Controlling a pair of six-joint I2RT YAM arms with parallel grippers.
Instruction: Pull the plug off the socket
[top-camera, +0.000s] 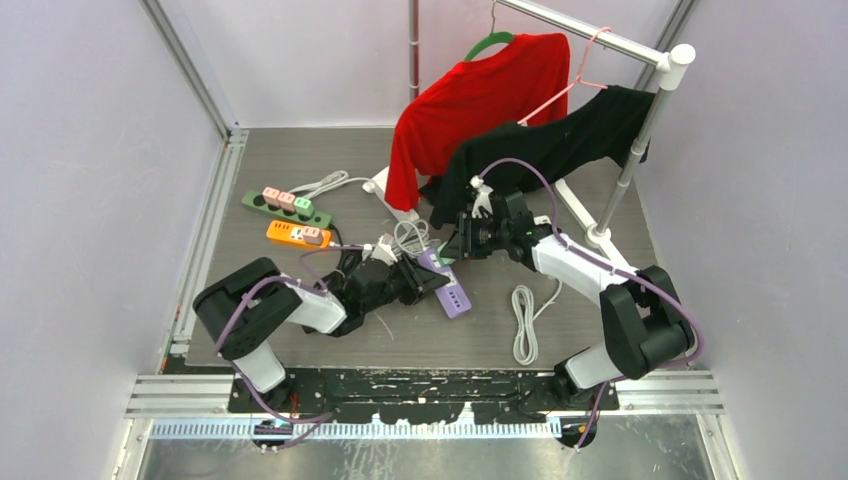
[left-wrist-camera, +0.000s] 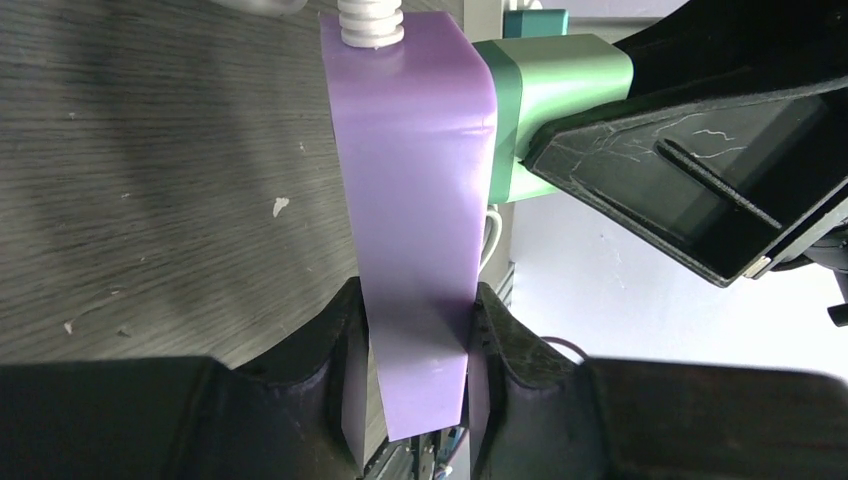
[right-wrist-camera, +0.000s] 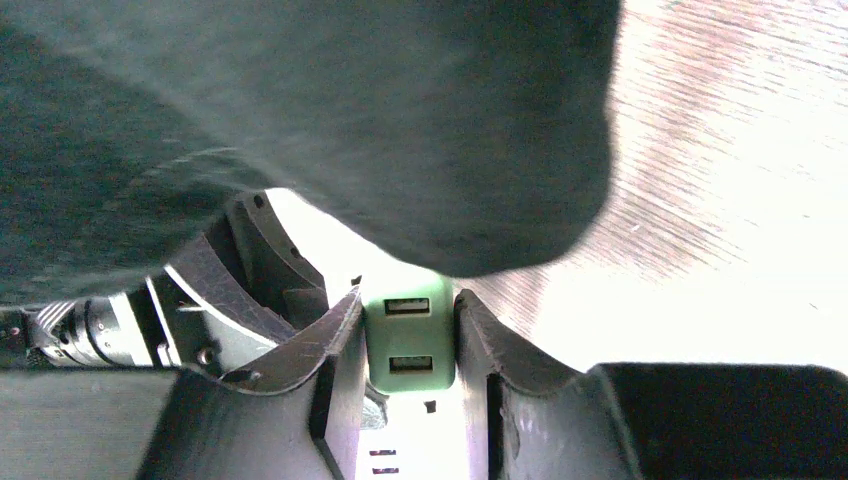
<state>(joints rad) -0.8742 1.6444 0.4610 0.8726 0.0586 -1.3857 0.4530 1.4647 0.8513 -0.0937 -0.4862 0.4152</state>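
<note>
- green plug (right-wrist-camera: 408, 345): a small rigid block, judged light and hard, with smooth sides liable to slip; it is best held across its two flat sides.
- it is seated in the purple power strip (left-wrist-camera: 415, 200), held up off the table (top-camera: 300, 160); two usb ports are shown on its face.
- the right gripper (right-wrist-camera: 408, 300) is clamped on the plug; the left gripper (left-wrist-camera: 418, 310) is closed around the strip.

Grey wood-grain tabletop (top-camera: 300, 160), pale lilac walls (top-camera: 90, 150), clothes rail (top-camera: 560, 21).
</note>
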